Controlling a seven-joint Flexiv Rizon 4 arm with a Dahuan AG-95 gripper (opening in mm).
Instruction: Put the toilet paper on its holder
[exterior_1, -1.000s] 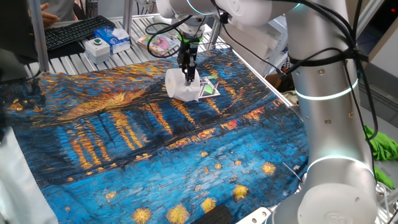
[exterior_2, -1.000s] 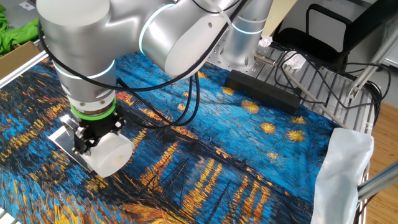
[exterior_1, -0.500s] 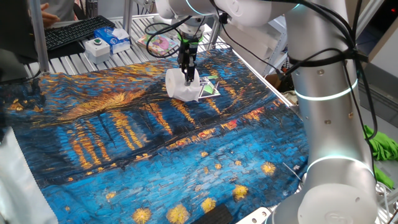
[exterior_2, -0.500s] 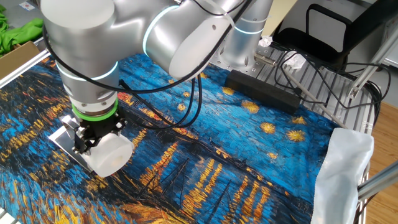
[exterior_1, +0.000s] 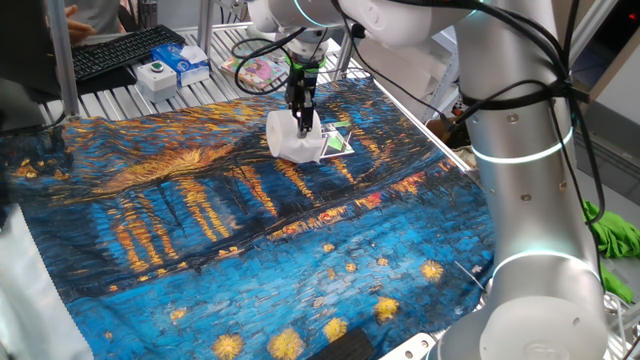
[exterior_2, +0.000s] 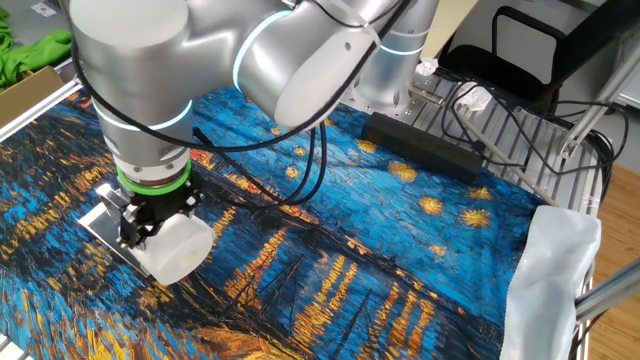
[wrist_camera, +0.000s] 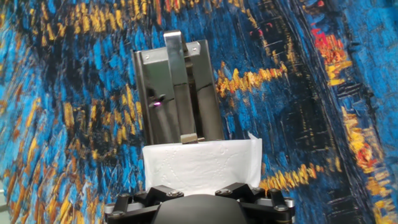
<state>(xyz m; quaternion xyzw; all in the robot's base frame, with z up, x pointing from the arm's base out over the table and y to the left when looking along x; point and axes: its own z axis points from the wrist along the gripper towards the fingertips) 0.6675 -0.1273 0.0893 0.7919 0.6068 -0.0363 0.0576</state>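
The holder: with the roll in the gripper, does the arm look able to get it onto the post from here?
Probably yes. The gripper holds the toilet paper right at the holder, and nothing lies between them; whether the core lines up with the post can't be told.

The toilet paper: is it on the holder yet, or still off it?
Still off it. The gripper holds the toilet paper on its side beside the holder, whose arm shows bare in the hand view.

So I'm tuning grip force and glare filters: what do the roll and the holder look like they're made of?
The toilet paper looks like soft, matte white tissue with a faint embossed texture and a loose sheet corner. The holder seems to be polished metal, probably chrome or steel: its flat plate mirrors its surroundings and shows small screws at the corners.
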